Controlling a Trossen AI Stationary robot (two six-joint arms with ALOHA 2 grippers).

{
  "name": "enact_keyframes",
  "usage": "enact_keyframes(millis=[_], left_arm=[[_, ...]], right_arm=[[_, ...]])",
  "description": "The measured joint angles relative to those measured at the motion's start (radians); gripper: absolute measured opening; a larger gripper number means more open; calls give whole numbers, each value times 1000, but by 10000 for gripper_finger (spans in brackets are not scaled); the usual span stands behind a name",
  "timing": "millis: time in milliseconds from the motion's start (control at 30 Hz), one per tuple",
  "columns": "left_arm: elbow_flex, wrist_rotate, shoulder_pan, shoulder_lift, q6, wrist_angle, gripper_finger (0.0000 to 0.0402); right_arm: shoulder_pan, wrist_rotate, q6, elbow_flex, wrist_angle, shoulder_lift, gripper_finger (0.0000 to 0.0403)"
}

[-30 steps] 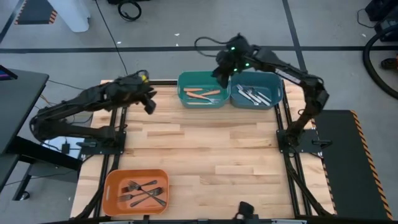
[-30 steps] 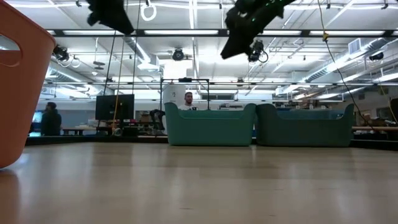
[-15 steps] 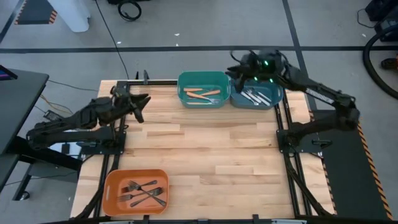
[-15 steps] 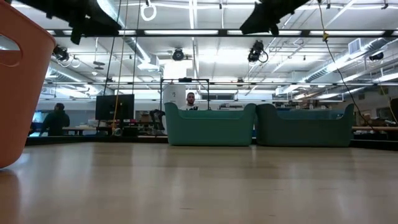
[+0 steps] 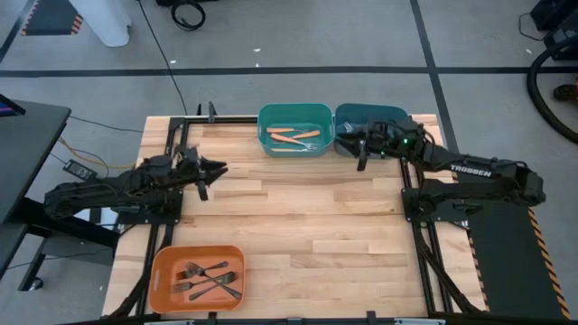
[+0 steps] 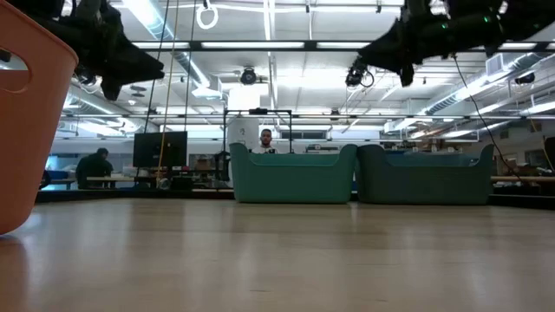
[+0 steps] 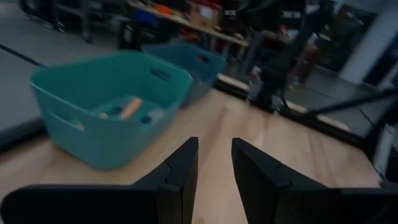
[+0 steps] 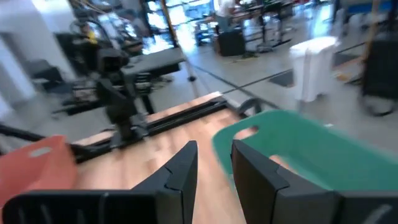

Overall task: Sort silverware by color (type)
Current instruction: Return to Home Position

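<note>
Orange-handled forks (image 5: 293,138) lie in the teal bin (image 5: 295,112); one handle (image 7: 130,107) shows in the left wrist view. Dark forks (image 5: 208,277) lie crossed in the orange bin (image 5: 163,271). The silver forks are hidden under my right arm. My left gripper (image 5: 213,171) hangs over the table's left side, part open and empty; its fingers (image 7: 180,171) point toward the table's right. My right gripper (image 5: 358,151) hovers at the blue bin's (image 5: 388,113) near left corner, part open and empty, pointing toward the table's left.
The teal bin and blue bin stand side by side at the far edge. The orange bin sits at the near left corner (image 6: 26,113). Bare wood (image 5: 307,217) spans the middle of the table. People sit at desks in the room behind (image 6: 264,139).
My left arm has come down from high over the table. My left gripper sank and drew toward the near edge on the left side. My right gripper swung from above the teal bin to the right, over the blue bin, then moved toward its near left corner.
</note>
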Motion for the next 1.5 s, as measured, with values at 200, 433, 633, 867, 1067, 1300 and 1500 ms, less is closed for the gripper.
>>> enact_keyframes(millis=[200,433,633,867,1067,1300,1500], left_arm=[[-63,95,0,0,27,3,107],[-110,173,0,0,105,14,107],[-161,175,0,0,117,50,107],[-202,175,1,0,113,55,107],[-205,175,1,0,109,54,107],[-205,175,1,2,107,8,107],[-205,161,1,2,2,15,107]], right_arm=[[22,-92,126,-180,178,-30,106],[47,-151,114,-282,316,-27,106],[48,-151,115,-326,320,-27,106],[48,-151,111,-366,321,-27,106],[48,-151,145,-434,385,-26,106],[48,-135,181,-526,505,-26,106],[43,-59,276,-544,535,-26,106]])
